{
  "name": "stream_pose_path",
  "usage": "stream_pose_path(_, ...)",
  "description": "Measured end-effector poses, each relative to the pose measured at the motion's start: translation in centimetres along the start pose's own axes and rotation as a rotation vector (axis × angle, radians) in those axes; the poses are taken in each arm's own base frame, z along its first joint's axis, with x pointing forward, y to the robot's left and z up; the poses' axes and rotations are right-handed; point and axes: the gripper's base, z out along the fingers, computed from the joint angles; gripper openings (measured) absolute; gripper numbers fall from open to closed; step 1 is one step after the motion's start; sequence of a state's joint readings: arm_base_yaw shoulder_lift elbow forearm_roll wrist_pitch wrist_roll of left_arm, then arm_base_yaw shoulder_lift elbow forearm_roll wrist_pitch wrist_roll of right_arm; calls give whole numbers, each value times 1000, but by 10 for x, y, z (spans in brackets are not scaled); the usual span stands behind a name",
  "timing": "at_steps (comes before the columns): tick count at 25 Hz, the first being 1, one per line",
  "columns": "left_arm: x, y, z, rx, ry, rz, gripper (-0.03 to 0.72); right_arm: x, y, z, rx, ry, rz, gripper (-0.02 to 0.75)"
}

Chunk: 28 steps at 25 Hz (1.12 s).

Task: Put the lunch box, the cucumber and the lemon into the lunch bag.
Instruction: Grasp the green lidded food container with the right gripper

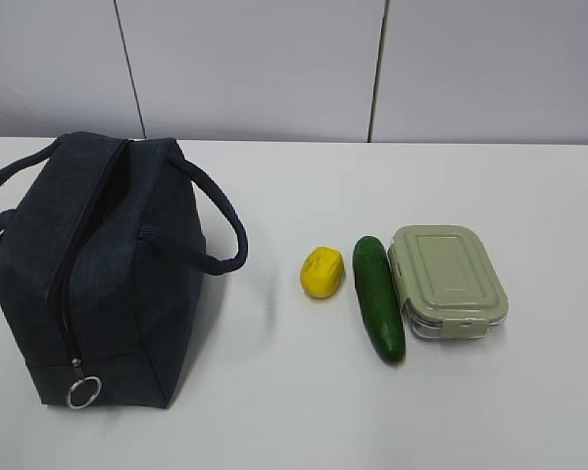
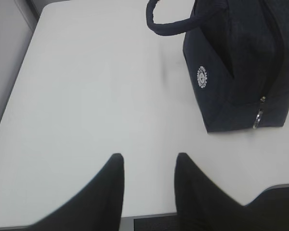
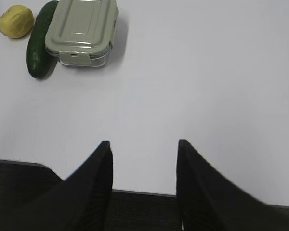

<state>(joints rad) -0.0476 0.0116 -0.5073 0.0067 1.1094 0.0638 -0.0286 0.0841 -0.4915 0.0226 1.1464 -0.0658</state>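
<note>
The dark navy lunch bag [image 1: 93, 269] stands at the table's left, its top zipper shut with the ring pull [image 1: 82, 392] at the near end. The left wrist view shows it at upper right [image 2: 241, 72] with its white logo. The yellow lemon [image 1: 321, 271], the dark green cucumber [image 1: 378, 298] and the sage-lidded lunch box [image 1: 447, 281] lie side by side at the right; all three show in the right wrist view: lemon [image 3: 15, 20], cucumber [image 3: 39, 43], lunch box [image 3: 82, 31]. My left gripper [image 2: 149, 156] and right gripper [image 3: 144, 143] are open and empty above the table's near edge.
The white table [image 1: 294, 411] runs back to a pale panelled wall [image 1: 274, 69]. The table's near edge shows under both grippers. Neither arm shows in the exterior view.
</note>
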Motion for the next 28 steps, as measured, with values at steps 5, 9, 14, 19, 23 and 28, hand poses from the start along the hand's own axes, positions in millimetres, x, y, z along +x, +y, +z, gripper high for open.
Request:
stream_pose_path(5,0,0,0,0,0,0,239,0,0,0,0,0,0,328)
stream_pose_path(9,0,0,0,0,0,0,239,0,0,0,0,0,0,328)
stream_pose_path(14,0,0,0,0,0,0,239,0,0,0,-2,0,1,328)
stream_pose_path(19,0,0,0,0,0,0,239,0,0,0,-2,0,-1,328)
stream_pose_path(23,0,0,0,0,0,0,239,0,0,0,-2,0,-1,328)
stream_pose_path(28,0,0,0,0,0,0,239,0,0,0,-2,0,-1,328)
